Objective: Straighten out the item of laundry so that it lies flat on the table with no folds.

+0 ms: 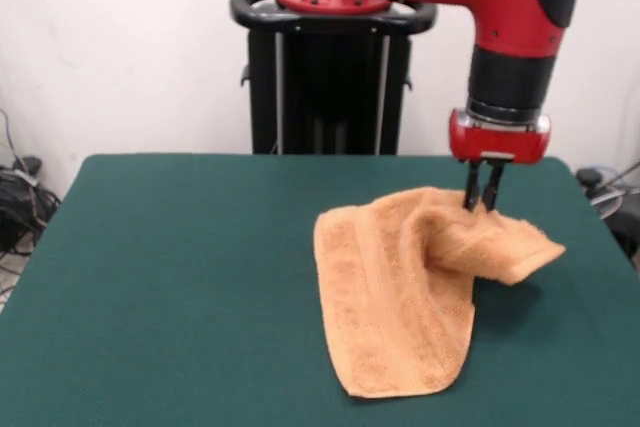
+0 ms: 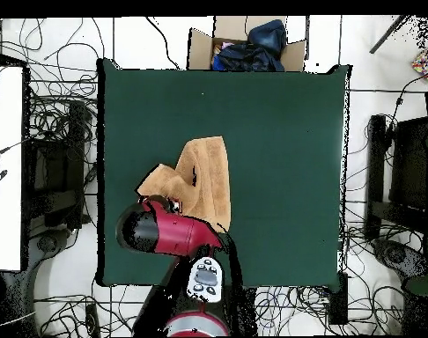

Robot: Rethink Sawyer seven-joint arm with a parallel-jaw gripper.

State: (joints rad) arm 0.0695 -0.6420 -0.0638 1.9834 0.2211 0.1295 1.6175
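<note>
The item of laundry (image 1: 395, 292), a peach terry towel, lies on the green table (image 1: 180, 277) right of centre. Its near part is flat, with a woven band along one side. Its far right part is pulled up into a folded peak. My gripper (image 1: 482, 199) comes straight down onto that peak, and its two dark fingers (image 1: 470, 187) are pinched close together on the cloth. In the overhead view the towel (image 2: 210, 172) shows with a folded flap at its left. The red arm (image 2: 169, 231) covers the towel's lower edge and hides the gripper there.
The black pedestal (image 1: 330, 77) stands behind the table's far edge. In the overhead view a cardboard box with dark cloth (image 2: 246, 46) sits beyond the table (image 2: 279, 132), and cables lie on the floor all round. Dark stands flank both sides.
</note>
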